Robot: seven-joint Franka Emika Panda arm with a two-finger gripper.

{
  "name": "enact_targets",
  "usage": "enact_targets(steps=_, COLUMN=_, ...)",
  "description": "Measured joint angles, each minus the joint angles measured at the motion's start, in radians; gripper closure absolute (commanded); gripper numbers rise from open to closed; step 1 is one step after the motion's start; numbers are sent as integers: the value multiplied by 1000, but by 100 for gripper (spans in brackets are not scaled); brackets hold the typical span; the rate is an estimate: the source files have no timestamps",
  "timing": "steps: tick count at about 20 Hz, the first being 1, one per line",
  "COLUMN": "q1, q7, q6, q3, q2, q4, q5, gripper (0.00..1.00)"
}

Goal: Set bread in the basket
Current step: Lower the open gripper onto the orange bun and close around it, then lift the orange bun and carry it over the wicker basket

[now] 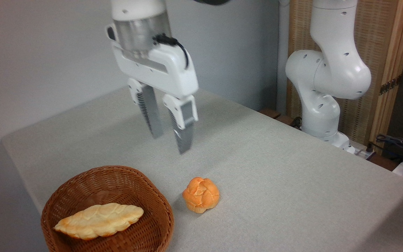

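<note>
Bread (200,194) on the table (275,168) beside the basket (152,196), pincer (170,140) above, fingers down, apart, empty.

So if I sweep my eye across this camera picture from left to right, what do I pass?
Wicker basket with the long loaf inside → open gripper hanging above the table → small orange bun → the arm's white base.
</note>
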Motion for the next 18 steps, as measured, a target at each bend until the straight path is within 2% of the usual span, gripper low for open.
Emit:
enact_targets(steps=3, q1=0, q7=3, q6=122, q3=19, q2=-33, q4=-176, q5=0, gripper=0)
enact_targets(steps=6, q1=1, q7=3, q6=330, q3=23, q2=-24, q4=-356, q5=0, gripper=0)
enact_targets(steps=9, q1=1, q7=3, q6=406, q3=26, q2=-4, q4=-430, q5=0, gripper=0)
enact_targets(steps=10, q1=1, q7=3, q6=407, q3=26, q2=-1, q4=-433, q5=0, gripper=5)
enact_targets(steps=11, q1=0, q7=3, q6=407, q3=26, q2=3, q4=-436, q5=0, gripper=29)
enact_targets(steps=12, q1=0, q7=3, q6=407, q3=26, q2=5, q4=-438, q5=0, gripper=42)
enact_targets(steps=13, q1=0, q7=3, q6=407, q3=26, q2=8, q4=-439, q5=0, gripper=49)
enact_targets(steps=14, q1=0, q7=3, q6=407, q3=26, q2=9, q4=-439, q5=0, gripper=64)
enact_targets(steps=15, q1=0, q7=6, q6=407, q3=26, q2=11, q4=-439, q5=0, gripper=72)
enact_targets(steps=16, q1=0, q7=14, q6=407, q3=26, q2=11, q4=-439, q5=0, gripper=75)
enact_targets(steps=18, q1=0, q7=38, q6=407, q3=26, q2=12, q4=-439, q5=0, gripper=75)
